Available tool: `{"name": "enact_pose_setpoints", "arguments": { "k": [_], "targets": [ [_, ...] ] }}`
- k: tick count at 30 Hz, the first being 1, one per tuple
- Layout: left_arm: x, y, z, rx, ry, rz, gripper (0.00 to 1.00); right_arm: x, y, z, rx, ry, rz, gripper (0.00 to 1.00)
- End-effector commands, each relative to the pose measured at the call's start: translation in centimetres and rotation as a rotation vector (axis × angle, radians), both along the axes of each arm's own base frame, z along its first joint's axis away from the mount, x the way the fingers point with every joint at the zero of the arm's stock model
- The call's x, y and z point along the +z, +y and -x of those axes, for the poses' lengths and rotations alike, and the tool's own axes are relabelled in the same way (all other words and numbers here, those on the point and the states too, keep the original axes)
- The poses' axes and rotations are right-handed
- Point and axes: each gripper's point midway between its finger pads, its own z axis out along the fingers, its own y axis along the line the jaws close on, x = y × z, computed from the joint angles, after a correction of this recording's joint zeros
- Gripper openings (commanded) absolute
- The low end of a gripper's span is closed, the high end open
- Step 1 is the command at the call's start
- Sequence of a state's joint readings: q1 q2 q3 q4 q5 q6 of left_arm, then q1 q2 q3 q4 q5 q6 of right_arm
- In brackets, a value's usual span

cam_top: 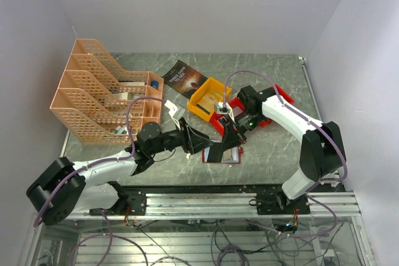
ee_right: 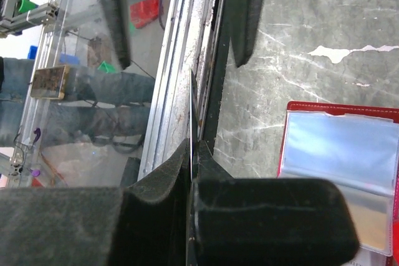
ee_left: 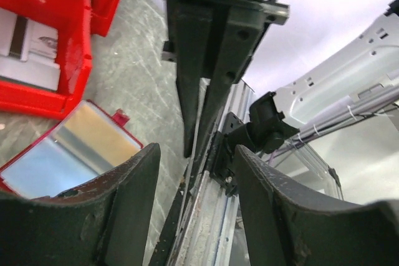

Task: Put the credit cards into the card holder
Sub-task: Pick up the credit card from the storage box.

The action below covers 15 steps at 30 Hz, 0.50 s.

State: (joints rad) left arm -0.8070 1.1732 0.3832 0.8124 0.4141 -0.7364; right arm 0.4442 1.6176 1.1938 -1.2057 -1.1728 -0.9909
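We had the right claw (ee_right: 192, 151) pinched on a card (ee_right: 191, 113), edge-on, likely to line it up with the card holder (cam_top: 232, 156) lying open near-centre on the table (cam_top: 274, 147), while the left claw (ee_left: 195, 154) gaped wide opposite, empty.

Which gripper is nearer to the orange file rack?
Left. The left gripper is right of the orange file rack; the right gripper, shut on a credit card, is farther right.
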Motion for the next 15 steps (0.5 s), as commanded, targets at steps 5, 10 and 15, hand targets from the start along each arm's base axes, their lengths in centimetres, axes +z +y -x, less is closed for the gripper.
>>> {"name": "enact_pose_setpoints", "arguments": {
  "k": [5,10,15],
  "targets": [
    [0.1,-1.5,1.7,-0.187,-0.01,-0.065,0.53,-0.7,0.6,0.3,0.035,0.007,0.023,0.0],
    [-1.1,-2.0,1.6,-0.223,0.009,-0.114,0.44,-0.7,0.7,0.3,0.037,0.0,0.028,0.0],
    [-1.9,-2.0,1.5,-0.236,0.011,-0.174,0.39,-0.9,0.7,0.3,0.038,-0.005,0.037,0.0]
  ]
}}
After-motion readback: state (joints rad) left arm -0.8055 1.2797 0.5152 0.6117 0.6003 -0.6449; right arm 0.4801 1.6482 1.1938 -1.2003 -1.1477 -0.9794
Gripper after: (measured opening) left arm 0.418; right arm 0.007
